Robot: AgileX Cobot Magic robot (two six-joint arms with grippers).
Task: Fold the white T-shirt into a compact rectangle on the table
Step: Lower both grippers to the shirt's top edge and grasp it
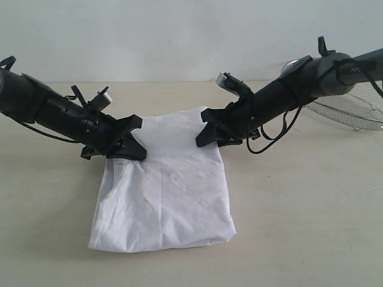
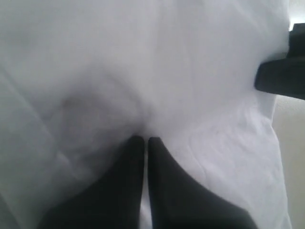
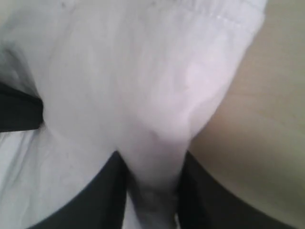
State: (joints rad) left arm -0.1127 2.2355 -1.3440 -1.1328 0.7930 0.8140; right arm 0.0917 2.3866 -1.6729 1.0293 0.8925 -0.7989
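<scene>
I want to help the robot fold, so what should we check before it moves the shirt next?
1. The left gripper holds the shirt: ok, shut on cloth.
2. The right gripper holds it too: not yet, a bunch of cloth sits between its fingers, which are still closing.
3. Both grippers at the shirt's far edge: not ok, they are in from it, toward the sides.
4. Shirt lying smooth: not ok, creased, and bunched near the left gripper.
5. The basket out of the way: ok, apart from the shirt on the table.
6. Layers underneath lined up: cannot tell, hidden.
</scene>
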